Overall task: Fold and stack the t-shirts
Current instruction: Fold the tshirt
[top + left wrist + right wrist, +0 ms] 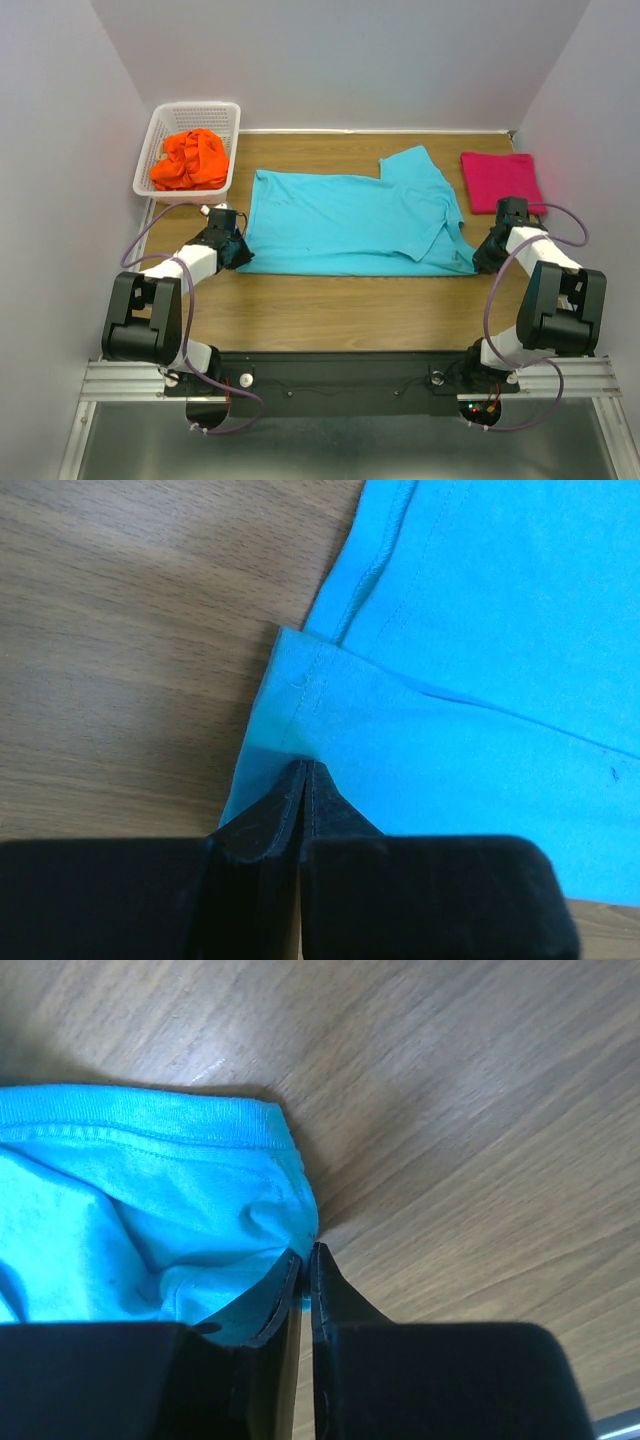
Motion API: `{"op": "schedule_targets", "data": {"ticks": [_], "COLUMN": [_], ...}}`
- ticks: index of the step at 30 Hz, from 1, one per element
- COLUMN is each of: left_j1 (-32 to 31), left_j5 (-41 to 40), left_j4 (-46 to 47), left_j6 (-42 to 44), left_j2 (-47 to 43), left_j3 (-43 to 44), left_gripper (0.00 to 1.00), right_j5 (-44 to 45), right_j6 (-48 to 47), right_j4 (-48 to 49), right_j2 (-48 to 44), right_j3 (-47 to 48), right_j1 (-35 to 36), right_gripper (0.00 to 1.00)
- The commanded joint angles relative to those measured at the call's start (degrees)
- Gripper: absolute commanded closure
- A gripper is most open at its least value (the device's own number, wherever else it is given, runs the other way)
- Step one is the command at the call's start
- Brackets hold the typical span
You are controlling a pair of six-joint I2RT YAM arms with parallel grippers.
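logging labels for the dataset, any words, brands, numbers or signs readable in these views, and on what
None: no text can be read in any view.
The turquoise t-shirt, the pink t-shirt, the orange t-shirt and the white basket all look plain, with no print or tag showing.

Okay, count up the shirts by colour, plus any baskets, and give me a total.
Turquoise-blue cloth t-shirt: 1
Magenta-pink cloth t-shirt: 1
Bright orange cloth t-shirt: 1
White plastic lattice basket: 1
Total: 4
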Motion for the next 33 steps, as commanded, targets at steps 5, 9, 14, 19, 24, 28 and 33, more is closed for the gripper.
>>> {"op": "schedule_targets", "data": {"ticks": [5, 9, 14, 19, 24, 28, 33], "left_j1": [0.2, 0.1, -0.1, -0.2, -0.1, -0.1, -0.2], "left_j5": [-3.0, -2.4, -2.4, -4.2, -5.7, -4.3, -2.6], "left_j4": [-4.0, -5.5, -7.5, -9.0, -7.1, -5.5, -1.9], "left_j6": [0.9, 1.0, 1.7, 3.4, 5.2, 5.6, 5.2], "left_j2": [-1.3, -5.1, -11.0, -17.9, -21.9, -23.9, -26.1], "left_j3": [-1.2, -0.5, 0.9, 2.5, 1.1, -1.3, -6.0], "left_gripper": [0.77, 0.55, 0.3, 0.24, 0.23, 0.23, 0.23], "right_j5": [0.2, -5.9, -16.7, -19.1, -22.4, -20.2, -17.9], "right_j6": [-1.9, -3.5, -3.3, 2.9, 11.6, 14.8, 16.1], "right_j4": [-1.5, -2.4, -2.9, 0.6, 10.0, 12.9, 16.4], "right_j2": [-3.5, -7.0, -11.4, -12.5, -10.6, -7.6, -4.2], "right_j3": [1.7, 4.1, 8.4, 8.6, 4.6, 2.4, 0.2], "right_j1": [-0.9, -0.4, 3.7, 12.0, 17.1, 18.8, 19.2], "right_gripper": [0.7, 0.64, 0.54, 0.41, 0.38, 0.37, 0.37]}}
